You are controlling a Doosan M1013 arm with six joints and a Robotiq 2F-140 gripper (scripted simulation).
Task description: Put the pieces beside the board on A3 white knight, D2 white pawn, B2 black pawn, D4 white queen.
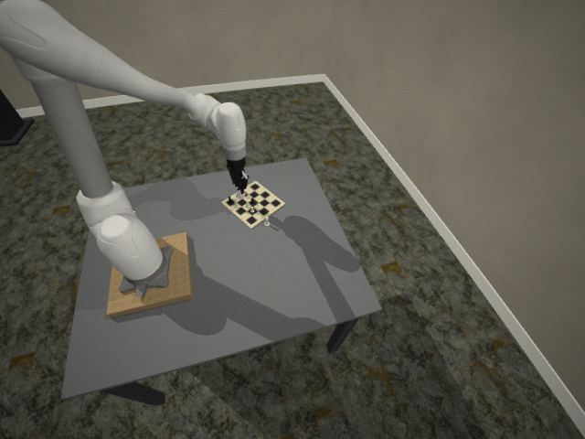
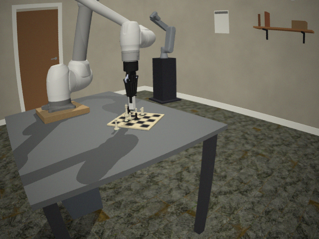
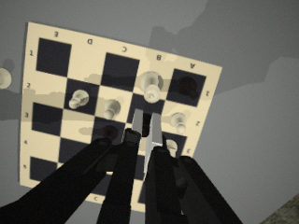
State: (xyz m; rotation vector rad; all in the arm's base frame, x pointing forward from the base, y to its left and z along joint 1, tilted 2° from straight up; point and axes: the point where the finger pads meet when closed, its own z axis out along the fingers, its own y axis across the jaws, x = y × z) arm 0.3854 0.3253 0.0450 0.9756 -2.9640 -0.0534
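My gripper (image 1: pixel 240 194) (image 2: pixel 131 107) (image 3: pixel 145 123) is shut on the black pawn (image 3: pixel 146 125), a dark piece between the fingertips, held above the board (image 1: pixel 281 204) (image 2: pixel 147 128) (image 3: pixel 25 140) near B2 and B3. The white knight (image 2: pixel 142 111) (image 3: pixel 172 147) stands on A3, partly behind a finger in the wrist view. A white pawn (image 2: pixel 126 118) (image 3: pixel 78 99) stands on D2. The white queen (image 1: pixel 267 221) (image 2: pixel 116 124) (image 3: pixel 5 77) stands upright on the table beside the board's E side. The fingers partly hide B2 and B3 in the wrist view.
A tall white piece (image 2: pixel 126 109) (image 3: pixel 151 85) stands on B1, and a dark piece (image 1: pixel 229 200) (image 3: pixel 188 87) on A1. White pawns stand on A2 (image 3: pixel 178 122) and C2 (image 3: pixel 112 108). A black piece (image 2: pixel 136 116) (image 3: pixel 110 132) stands on C3.
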